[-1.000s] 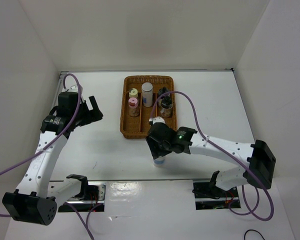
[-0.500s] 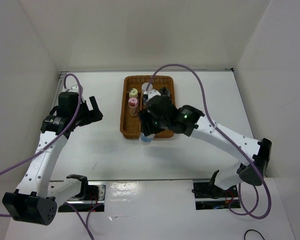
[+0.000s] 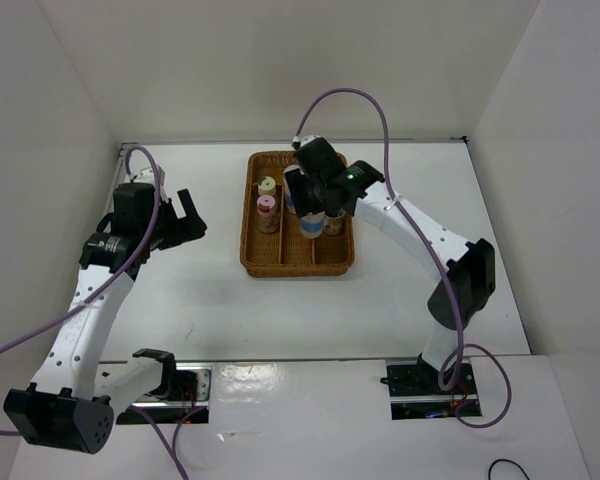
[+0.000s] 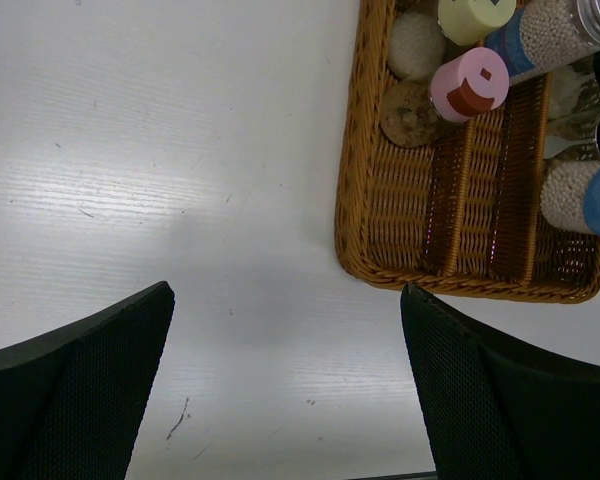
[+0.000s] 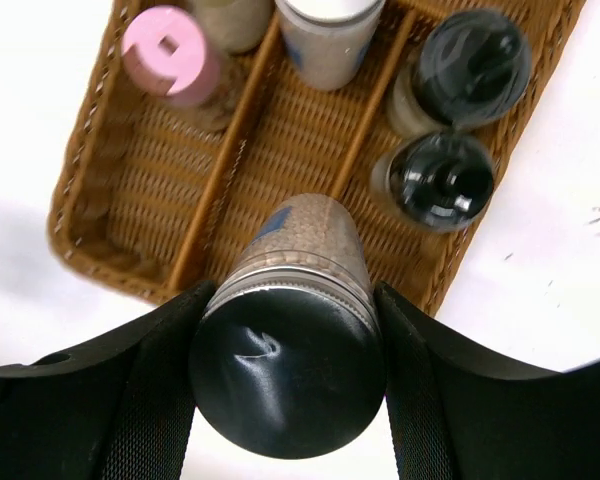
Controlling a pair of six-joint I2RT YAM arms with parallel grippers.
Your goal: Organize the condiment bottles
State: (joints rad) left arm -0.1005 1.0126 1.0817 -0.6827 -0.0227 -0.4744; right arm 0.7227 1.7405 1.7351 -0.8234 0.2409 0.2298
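Note:
My right gripper is shut on a blue-labelled bottle of pale grains with a dark shiny top. It holds the bottle upright over the near part of the middle compartment of the wicker basket. I cannot tell whether its base touches the floor. In the basket stand a pink-capped bottle, a cream one, a white-capped one and two black-capped ones. My left gripper is open and empty over the table, left of the basket.
The basket has three long compartments split by wicker dividers. In the left wrist view its near-left corner lies just beyond my open fingers. White walls close in the table at the back and on both sides.
My right arm has carried the blue-labelled bottle from the table in front of the basket up and over the basket's middle compartment. The left arm has not moved.

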